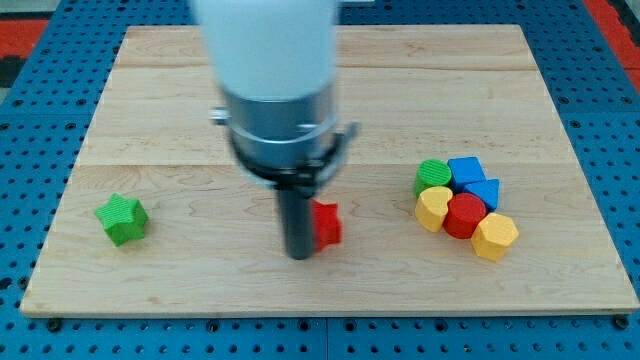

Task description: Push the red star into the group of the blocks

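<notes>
The red star (327,224) lies near the middle of the wooden board (330,90), partly hidden by my rod. My tip (300,254) rests on the board touching the star's left side. The group of blocks sits at the view's right: a green cylinder (432,175), a blue block (465,169), a second blue block (484,192), a yellow block (433,208), a red cylinder (464,215) and a yellow hexagon (494,236), all packed together. The star is well left of this group.
A green star (122,219) lies alone at the view's left, near the board's left edge. The arm's white and grey body (270,90) hides the board's upper middle. Blue pegboard (30,150) surrounds the board.
</notes>
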